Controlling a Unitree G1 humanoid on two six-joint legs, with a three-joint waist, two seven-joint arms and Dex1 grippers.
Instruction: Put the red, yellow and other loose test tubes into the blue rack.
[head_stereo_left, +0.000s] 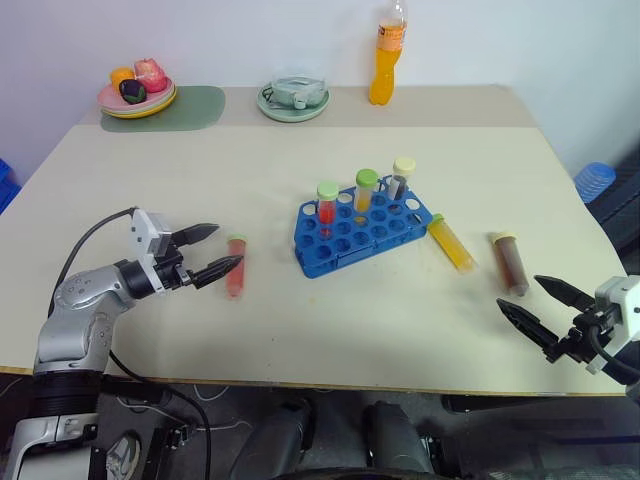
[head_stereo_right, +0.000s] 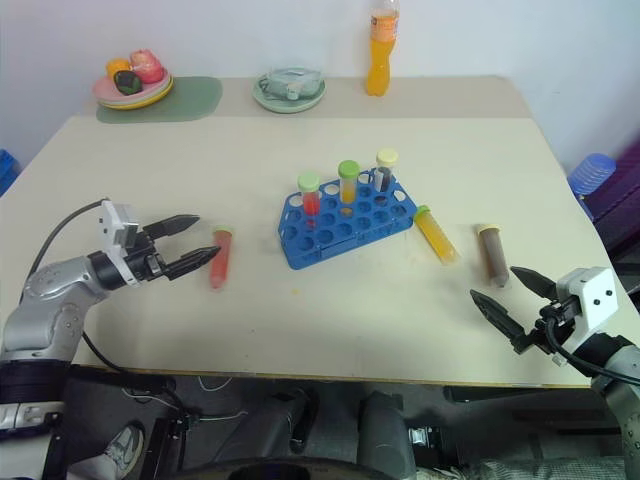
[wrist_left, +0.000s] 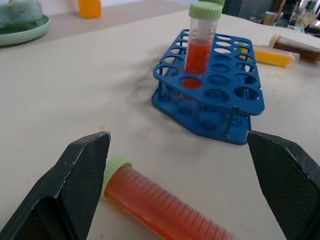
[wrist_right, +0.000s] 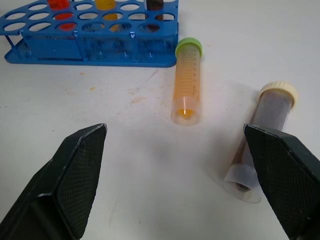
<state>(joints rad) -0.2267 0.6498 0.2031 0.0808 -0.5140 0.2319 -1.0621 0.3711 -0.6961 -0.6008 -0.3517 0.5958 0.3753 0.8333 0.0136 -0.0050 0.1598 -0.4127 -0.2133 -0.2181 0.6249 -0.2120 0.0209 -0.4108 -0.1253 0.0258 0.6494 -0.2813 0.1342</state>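
The red tube lies on the tabletop left of the blue rack, just beside the wide-open left end effector. The yellow tube, green-capped with printed graduation lines, and the tan-capped brown tube lie right of the rack. The right end effector, near the brown tube, gapes wide and empty.

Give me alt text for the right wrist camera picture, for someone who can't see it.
The open right gripper hovers over a pale table with two capped tubes lying loose ahead: a yellow-orange tube with a green cap and a brown tube with a tan cap. Beyond them stands the blue rack, tubes in its far row.
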